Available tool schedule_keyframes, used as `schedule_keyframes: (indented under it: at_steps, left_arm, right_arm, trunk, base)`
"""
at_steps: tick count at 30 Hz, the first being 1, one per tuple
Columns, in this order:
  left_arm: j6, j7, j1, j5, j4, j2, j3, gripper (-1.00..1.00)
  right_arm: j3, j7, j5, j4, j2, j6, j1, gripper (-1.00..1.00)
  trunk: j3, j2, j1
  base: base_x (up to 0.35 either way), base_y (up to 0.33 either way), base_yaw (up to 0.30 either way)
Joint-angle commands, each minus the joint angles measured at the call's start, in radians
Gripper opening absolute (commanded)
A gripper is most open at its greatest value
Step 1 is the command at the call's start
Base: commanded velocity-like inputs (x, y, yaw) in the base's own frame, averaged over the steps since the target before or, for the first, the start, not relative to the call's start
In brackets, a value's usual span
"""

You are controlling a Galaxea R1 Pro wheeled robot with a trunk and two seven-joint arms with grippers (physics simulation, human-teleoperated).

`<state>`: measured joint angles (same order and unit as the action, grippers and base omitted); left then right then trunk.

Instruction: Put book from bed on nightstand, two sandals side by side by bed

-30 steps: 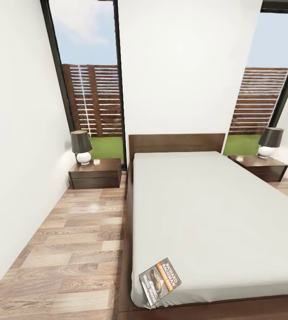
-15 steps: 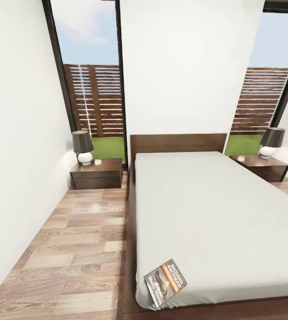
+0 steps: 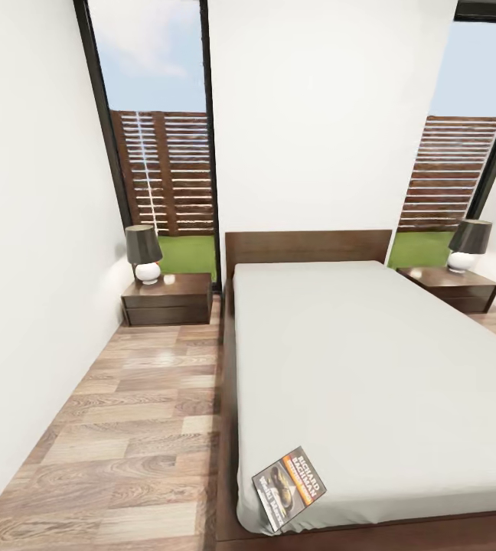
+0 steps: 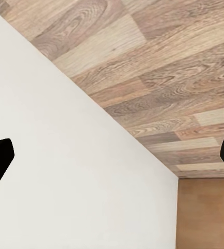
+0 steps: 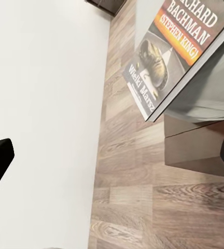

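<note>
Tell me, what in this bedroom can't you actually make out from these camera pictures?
- Thin dark paperback book with the orange band: head view, it overhangs the mattress corner, so its underside is hidden; right wrist view, the edge cuts its top.
- Small white object on the left dark brown nightstand: too small to identify.
- Right dark brown nightstand: partly hidden behind the pale grey-white mattress of the bed.

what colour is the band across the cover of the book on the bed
Orange, crossing the dark cover of the book; clearest in the right wrist view.
</note>
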<state>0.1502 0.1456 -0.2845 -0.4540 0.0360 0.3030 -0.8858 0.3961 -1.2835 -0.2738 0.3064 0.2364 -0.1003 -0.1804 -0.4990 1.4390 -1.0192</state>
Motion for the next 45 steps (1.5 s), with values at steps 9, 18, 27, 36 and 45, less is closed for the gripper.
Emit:
schedule_keyframes:
  at_steps: [9, 18, 27, 36, 45]
  left_arm:
    - [0.006, 0.005, -0.001, -0.009, 0.004, 0.001, -0.008, 1.0]
    - [0.006, 0.007, -0.001, -0.009, 0.004, 0.001, -0.008, 1.0]
    - [0.006, 0.009, -0.003, -0.009, 0.003, 0.0, -0.008, 1.0]
    - [0.006, 0.01, -0.003, -0.009, 0.002, -0.001, -0.008, 1.0]
    - [0.006, 0.01, -0.004, -0.009, 0.002, -0.001, -0.008, 1.0]
  right_arm:
    - [0.005, -0.006, -0.058, -0.003, 0.005, -0.05, -0.002, 1.0]
    - [0.005, -0.008, -0.09, -0.021, 0.008, -0.078, -0.003, 1.0]
    - [0.006, -0.007, -0.1, -0.03, 0.007, -0.087, -0.004, 1.0]
    - [0.015, -0.007, -0.112, -0.045, 0.008, -0.121, -0.004, 1.0]
    - [0.033, -0.009, -0.13, -0.054, 0.012, -0.15, -0.004, 1.0]
  trunk:
    - [-0.001, 0.0, 0.0]
    - [-0.001, 0.0, 0.0]
    - [-0.001, 0.0, 0.0]
    - [-0.001, 0.0, 0.0]
    - [-0.001, 0.0, 0.0]
  base:
    - [0.001, 0.021, 0.0]
    - [0.0, 0.054, 0.0]
    - [0.0, 0.014, 0.0]
    - [0.0, 0.003, 0.0]
    - [0.0, 0.0, 0.0]
